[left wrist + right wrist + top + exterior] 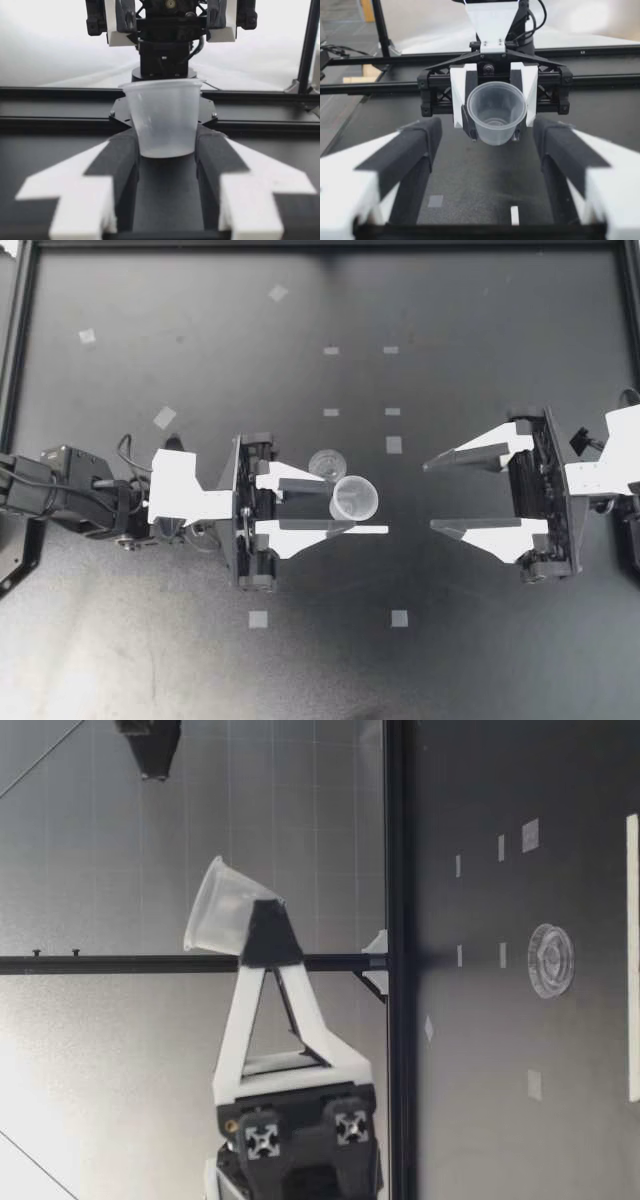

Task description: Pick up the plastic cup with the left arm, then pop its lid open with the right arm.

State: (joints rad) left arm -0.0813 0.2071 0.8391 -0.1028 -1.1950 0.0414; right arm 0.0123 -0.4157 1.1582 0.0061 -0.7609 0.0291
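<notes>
Gripping a small translucent plastic cup (353, 498): my left gripper (348, 508) is closed narrow on it, with both dark pads (122, 160) pressing the cup's lower wall from two sides. The low view shows the cup held well above the black table (500, 660). It is tilted, mouth up and angled toward my right gripper (429, 496). From the right wrist view the inside of the cup looks empty.

Nearest neighbour is a clear round plastic lid (327, 462). It lies flat on the table just beside one finger of the left gripper in the top view, lower than the cup and not touching it.

Right gripper has its fingers spread wide and holds nothing. It faces the cup's mouth head-on and stands apart from it. Between the two grippers the top view shows table surface, a grey tape square (393, 445) and a white strip.

Farther out, more small grey tape squares (165, 417) are scattered over the table. A black metal frame rail (320, 245) runs along the table's far edge.
</notes>
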